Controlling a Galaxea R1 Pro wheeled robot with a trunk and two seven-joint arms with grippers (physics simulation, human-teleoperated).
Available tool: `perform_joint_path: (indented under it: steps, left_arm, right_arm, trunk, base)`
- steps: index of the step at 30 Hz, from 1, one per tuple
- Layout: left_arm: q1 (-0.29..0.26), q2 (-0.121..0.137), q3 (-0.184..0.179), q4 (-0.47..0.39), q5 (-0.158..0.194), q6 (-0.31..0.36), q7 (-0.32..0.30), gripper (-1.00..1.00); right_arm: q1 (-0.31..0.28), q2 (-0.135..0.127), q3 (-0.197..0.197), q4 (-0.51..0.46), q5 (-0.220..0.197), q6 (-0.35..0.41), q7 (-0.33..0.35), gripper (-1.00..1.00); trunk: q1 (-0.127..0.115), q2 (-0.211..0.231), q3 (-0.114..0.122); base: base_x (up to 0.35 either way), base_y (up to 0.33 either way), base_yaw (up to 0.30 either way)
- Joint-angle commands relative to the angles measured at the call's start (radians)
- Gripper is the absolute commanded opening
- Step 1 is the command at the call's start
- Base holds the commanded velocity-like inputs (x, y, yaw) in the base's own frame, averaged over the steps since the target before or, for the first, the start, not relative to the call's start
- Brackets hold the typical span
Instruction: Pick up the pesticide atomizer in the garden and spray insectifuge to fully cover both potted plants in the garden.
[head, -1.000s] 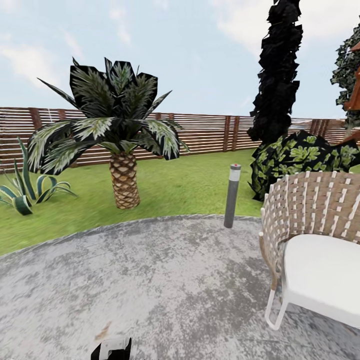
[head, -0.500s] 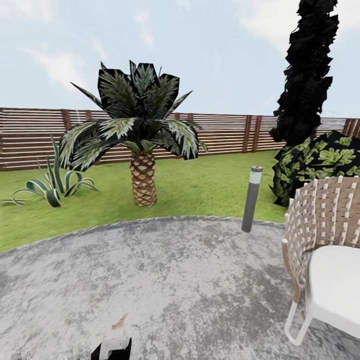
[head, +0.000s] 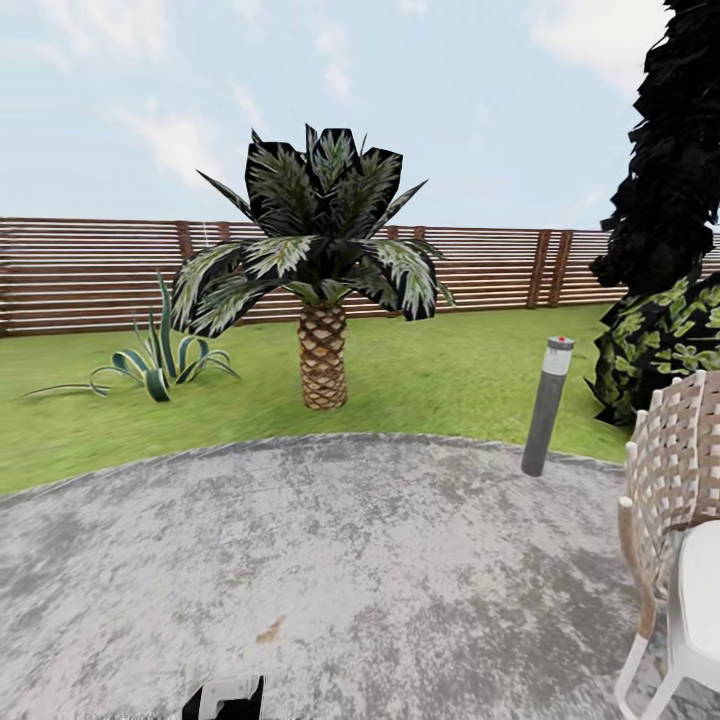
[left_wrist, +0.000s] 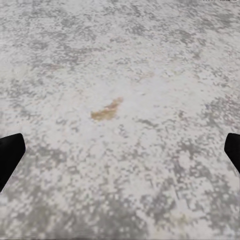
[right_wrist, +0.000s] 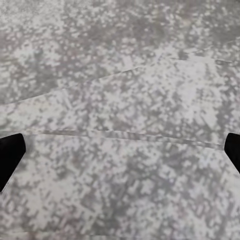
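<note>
The head view looks across a round grey paved patio (head: 330, 560) toward the lawn (head: 440, 365) and the brown slatted fence (head: 90, 270) of the garden. A scaly-trunked palm (head: 320, 290) stands on the grass just beyond the patio's far edge. A potless striped spiky plant (head: 155, 365) grows on the lawn to the left of the palm. A grey bollard light (head: 547, 405) stands at the patio's far right edge, with a dark leafy shrub (head: 660, 350) and a tall dark tree (head: 675, 150) behind it. A woven chair with a white seat (head: 675, 540) sits at the patio's right edge. A small brown stain (head: 270, 630) marks the paving near the patio's near edge.

Left gripper (left_wrist: 120, 155): fingers spread wide, nothing between them, above the stained paving. Right gripper (right_wrist: 120, 155): fingers likewise spread wide and empty, above bare paving crossed by thin joint lines (right_wrist: 125, 134). The pesticide atomizer and the potted plants cannot be located from these pictures.
</note>
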Motion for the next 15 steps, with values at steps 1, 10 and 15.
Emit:
perform_joint_path:
  steps: [1,10,15]
  left_arm:
    - [-0.001,0.0,0.0,0.001,0.006,-0.003,-0.001,1.0]
    - [-0.001,0.0,0.0,0.001,0.006,-0.003,-0.001,1.0]
    - [-0.001,0.0,0.0,0.001,0.007,-0.003,-0.001,1.0]
  right_arm:
    - [0.0,0.0,-0.001,0.0,-0.001,-0.003,0.0,1.0]
    - [0.0,0.0,-0.001,0.0,-0.001,-0.003,0.0,1.0]
    - [0.0,-0.001,-0.002,0.0,0.0,-0.003,0.0,1.0]
  trunk:
    - [0.0,0.0,-0.001]
    - [0.0,0.0,-0.001]
    - [0.0,0.0,-0.001]
  base:
    - [0.0,0.0,0.249]
    - [-0.114,-0.097,0.249]
    - [-0.23,-0.215,0.249]
